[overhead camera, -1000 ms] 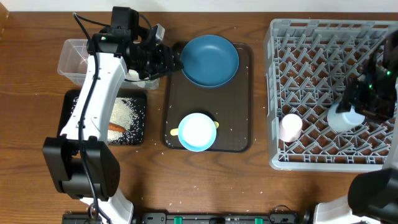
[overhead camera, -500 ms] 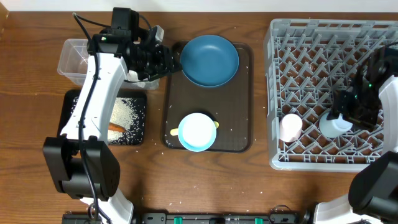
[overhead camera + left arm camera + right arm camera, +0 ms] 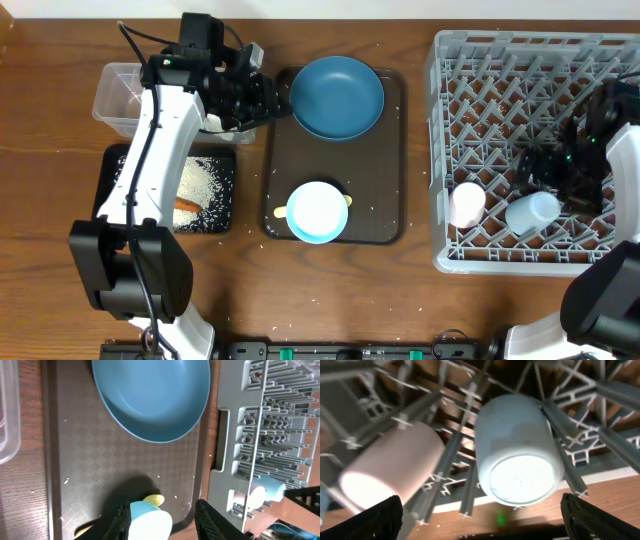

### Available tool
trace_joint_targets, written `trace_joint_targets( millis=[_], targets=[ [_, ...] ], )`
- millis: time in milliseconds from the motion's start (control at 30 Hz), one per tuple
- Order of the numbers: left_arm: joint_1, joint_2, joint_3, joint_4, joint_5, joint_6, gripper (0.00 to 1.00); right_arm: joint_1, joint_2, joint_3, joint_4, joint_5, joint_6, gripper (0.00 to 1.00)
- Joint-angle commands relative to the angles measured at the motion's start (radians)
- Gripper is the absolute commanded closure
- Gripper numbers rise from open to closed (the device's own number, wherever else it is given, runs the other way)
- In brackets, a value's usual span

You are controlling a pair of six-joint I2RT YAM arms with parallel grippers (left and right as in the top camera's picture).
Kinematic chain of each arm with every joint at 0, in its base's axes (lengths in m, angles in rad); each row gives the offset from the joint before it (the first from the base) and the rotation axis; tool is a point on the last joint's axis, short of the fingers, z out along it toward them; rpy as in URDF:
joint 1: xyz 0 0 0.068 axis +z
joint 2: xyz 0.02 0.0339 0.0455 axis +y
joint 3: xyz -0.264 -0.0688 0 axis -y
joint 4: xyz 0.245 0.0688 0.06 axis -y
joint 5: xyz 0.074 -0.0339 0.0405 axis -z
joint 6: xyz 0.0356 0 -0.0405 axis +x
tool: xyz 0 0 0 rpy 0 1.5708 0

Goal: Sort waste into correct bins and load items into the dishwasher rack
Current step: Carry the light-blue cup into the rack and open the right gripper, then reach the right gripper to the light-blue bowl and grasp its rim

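The small light-blue cup (image 3: 517,452) lies on its side among the pegs of the grey dishwasher rack (image 3: 440,150), near the middle of the rack's front part, its base turned toward the right wrist camera; the pinkish-white cup (image 3: 390,472) lies just beside it in the same rack, also tipped over, with a rib of the lattice between the two; the right gripper (image 3: 481,510) hangs over the light-blue cup with its jaws spread wide, one dark finger at each lower corner of the wrist view, touching neither cup and gripping nothing

Across the table, the large dark-blue plate (image 3: 338,97) sits at the far end of the dark brown serving tray (image 3: 385,180); at the near end of that tray stands the light-blue bowl (image 3: 318,212), white inside, with the pale yellow spoon (image 3: 278,213) under it so that only its ends poke out on either side; the left gripper (image 3: 164,505) is held just beside the plate's left rim, jaws apart and empty, its fingers (image 3: 119,519) framing the bowl and spoon in the wrist view

To the left of the serving tray the clear tub (image 3: 115,95) stands at the far side, partly hidden by the left arm; the shallow black tray (image 3: 122,165) lies in front of it, holding a heap of white rice grains (image 3: 197,178) and the small orange carrot (image 3: 188,204); a few loose grains are scattered over the serving tray and the wooden table (image 3: 50,240)
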Motion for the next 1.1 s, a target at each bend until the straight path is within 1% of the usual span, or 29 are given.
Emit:
trace_joint_targets(
  millis=[0, 100, 233, 333, 367, 433, 500, 733, 900, 967, 1033, 1067],
  targets=[
    [0.0, -0.004, -0.01, -0.006, -0.049, 0.017, 0.56, 0.005, 0.002, 0.116, -0.017, -0.073, 0.001, 0.01],
    [-0.002, -0.004, -0.01, -0.006, -0.048, 0.017, 0.56, 0.012, -0.009, 0.228, -0.046, -0.106, 0.0, 0.02],
    [-0.01, -0.004, -0.01, -0.013, -0.054, 0.016, 0.56, 0.077, -0.034, 0.354, -0.043, -0.165, -0.01, 0.06],
    [-0.023, -0.004, -0.01, -0.029, -0.127, 0.016, 0.56, 0.173, -0.042, 0.393, -0.004, -0.186, -0.009, 0.07],
    [-0.028, -0.004, -0.01, -0.043, -0.187, -0.003, 0.56, 0.216, -0.042, 0.394, 0.018, -0.186, 0.001, 0.08],
    [-0.031, -0.004, -0.01, -0.069, -0.298, -0.052, 0.56, 0.291, -0.038, 0.387, 0.057, -0.185, 0.018, 0.11],
    [-0.031, -0.004, -0.01, -0.089, -0.37, -0.084, 0.55, 0.365, -0.03, 0.374, 0.096, -0.176, 0.043, 0.13],
    [-0.015, -0.004, -0.01, -0.104, -0.531, -0.137, 0.56, 0.637, 0.033, 0.278, 0.256, -0.091, 0.138, 0.2],
    [0.044, -0.004, -0.01, -0.103, -0.55, -0.144, 0.55, 0.769, 0.095, 0.177, 0.364, -0.074, 0.194, 0.23],
    [0.074, -0.004, -0.01, -0.103, -0.55, -0.144, 0.54, 0.813, 0.128, 0.142, 0.405, -0.074, 0.207, 0.26],
    [0.103, -0.004, -0.01, -0.103, -0.55, -0.144, 0.5, 0.852, 0.16, 0.114, 0.443, -0.074, 0.209, 0.3],
    [0.115, -0.004, -0.01, -0.105, -0.55, -0.144, 0.5, 0.869, 0.174, 0.103, 0.459, -0.074, 0.217, 0.32]
  ],
)
